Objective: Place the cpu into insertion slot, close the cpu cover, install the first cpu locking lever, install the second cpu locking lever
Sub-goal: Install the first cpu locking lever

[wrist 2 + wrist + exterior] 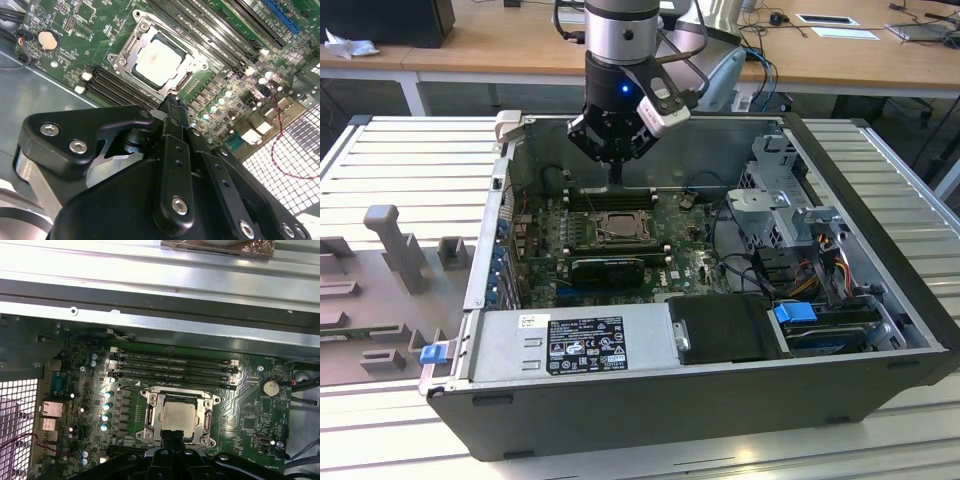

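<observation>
Since the cpu [159,62] already lies flat in the insertion slot [120,62] on the green motherboard [75,30], with the cpu cover [192,62] seemingly folded down around its pale top, the work appears to stand at the locking levers. Whether either lever is latched I cannot tell. The end effector [172,102] has its fingers pressed together and carries nothing. In both wrist views its tip stands at the slot's rim, on the side bordered by a bank of memory slots [117,85]; contact with the metal cannot be made out. In the exterior view it hangs inside the open computer case [880,300], close above the board. As I judge it, a lever step calls for a narrow, well-aimed push from that closed tip along the rim, kept clear of the memory slots and of the cpu itself.
</observation>
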Robot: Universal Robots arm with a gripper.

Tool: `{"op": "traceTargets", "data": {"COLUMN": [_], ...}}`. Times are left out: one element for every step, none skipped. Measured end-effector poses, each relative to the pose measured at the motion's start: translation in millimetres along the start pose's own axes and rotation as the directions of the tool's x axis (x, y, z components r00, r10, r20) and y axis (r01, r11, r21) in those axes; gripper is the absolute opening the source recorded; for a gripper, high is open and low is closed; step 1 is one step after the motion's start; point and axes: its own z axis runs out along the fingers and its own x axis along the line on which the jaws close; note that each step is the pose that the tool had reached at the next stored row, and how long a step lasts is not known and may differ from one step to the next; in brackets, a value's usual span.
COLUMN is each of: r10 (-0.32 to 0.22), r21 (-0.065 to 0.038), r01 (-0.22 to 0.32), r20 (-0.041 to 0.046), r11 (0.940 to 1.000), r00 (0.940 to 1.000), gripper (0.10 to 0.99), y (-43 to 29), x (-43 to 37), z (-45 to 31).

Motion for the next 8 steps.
{"op": "traceTargets", "data": {"r10": [-0.001,-0.002,-0.004,-0.005,-0.006,-0.007,-0.009,-0.010], "r21": [0.000,0.000,0.000,0.000,0.000,0.000,0.000,0.000], "r01": [0.001,0.002,0.004,0.005,0.006,0.007,0.009,0.010], "r20": [0.0000,-0.0001,-0.0001,-0.0001,-0.0002,-0.0002,-0.0002,-0.0002], "r11": [1.0000,1.0000,1.0000,1.0000,1.0000,1.0000,1.0000,1.0000], "r00": [1.0000,1.0000,1.0000,1.0000,1.0000,1.0000,1.0000,1.0000], "gripper": [0.106,0.106,0.106,0.106,0.106,0.106,0.106,0.106], "y": [0.0,0.0,0.1,0.1,0.1,0.1,0.2,0.2], "x": [0.2,0.5,0.8,1.0,1.2,1.4,1.7,1.8], "z": [0.0,0.0,0.0,0.0,0.0,0.0,0.0,0.0]}}
